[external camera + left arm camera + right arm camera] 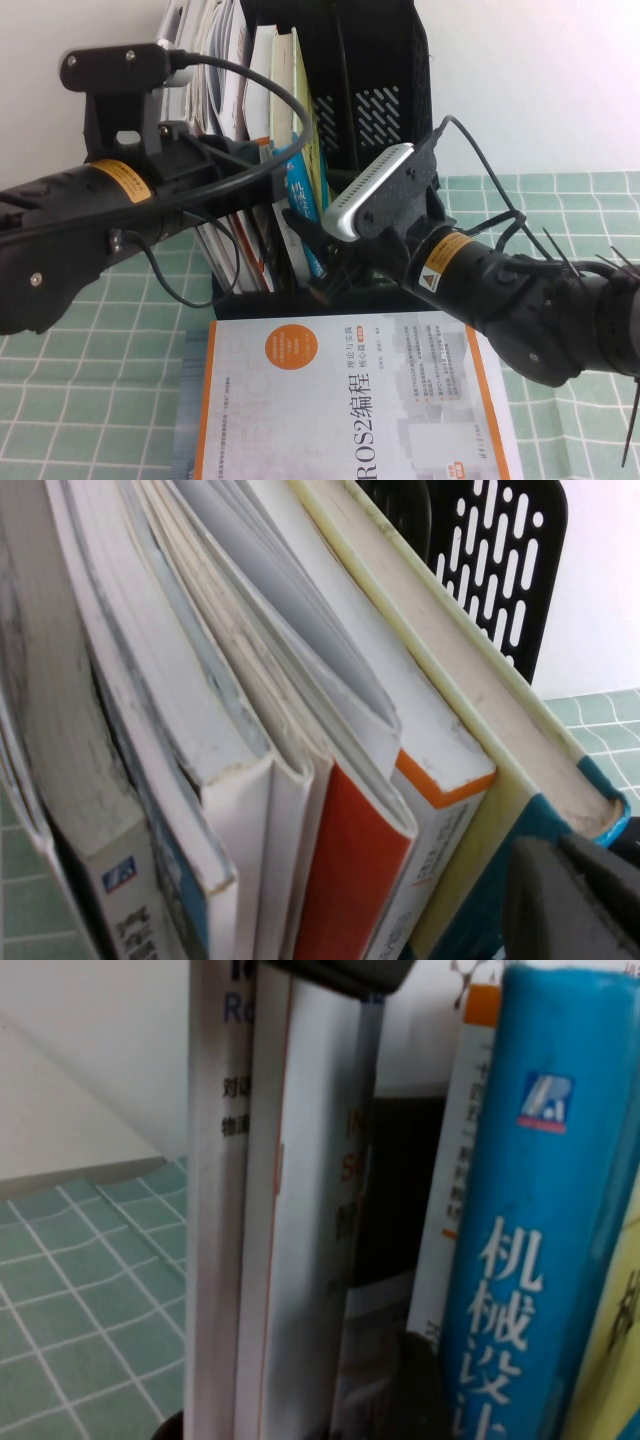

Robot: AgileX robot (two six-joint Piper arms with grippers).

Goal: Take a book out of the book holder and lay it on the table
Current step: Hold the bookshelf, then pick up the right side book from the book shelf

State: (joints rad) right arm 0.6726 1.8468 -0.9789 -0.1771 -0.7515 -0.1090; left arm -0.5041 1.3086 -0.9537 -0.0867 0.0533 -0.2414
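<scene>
The book [303, 165], thick, pale yellow-green with a blue spine [530, 1260], stands tilted in the black book holder [375, 90] at the back of the table [560, 200]. My left gripper [268, 150] is at the upper part of the packed books. In the left wrist view it [565, 900] looks shut and lies against the top corner of the book's blue spine [600, 815]. My right gripper [315, 262] reaches in low at the spine and is open. One dark finger [415, 1390] stands beside the spine; the other is hidden.
A white ROS2 book [350, 400] with orange edges lies flat on the table in front of the holder. Several other books [225, 60] fill the holder's left side, among them a thin white one with an orange band [440, 780]. A slotted holder wall [500, 550] rises behind the book.
</scene>
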